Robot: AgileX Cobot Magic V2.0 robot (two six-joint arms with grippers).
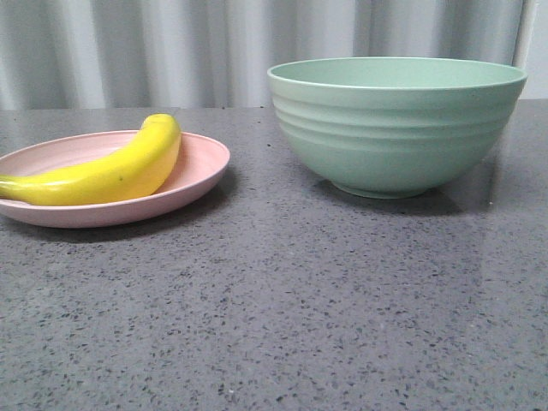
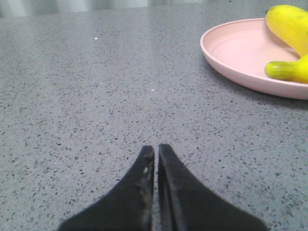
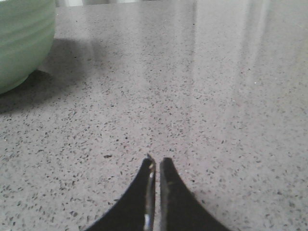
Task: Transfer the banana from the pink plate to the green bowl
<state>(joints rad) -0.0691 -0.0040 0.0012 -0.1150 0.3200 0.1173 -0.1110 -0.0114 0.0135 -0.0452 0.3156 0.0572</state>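
Banana (image 1: 107, 174) lies in the pink plate (image 1: 201, 167) at the table's (image 1: 282, 300) left side, long axis running left to right and slightly back, stem end toward the left rim, blunt end resting against the far rim. Green bowl (image 1: 396, 128) stands upright well right of the plate, bare speckled table between and in front of them. Left gripper (image 2: 156, 149) and right gripper (image 3: 157, 161) both hover low over bare table, fingers clenched together, grasping nothing.

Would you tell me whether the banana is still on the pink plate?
Yes, the banana lies on the pink plate; no gripper touches it.
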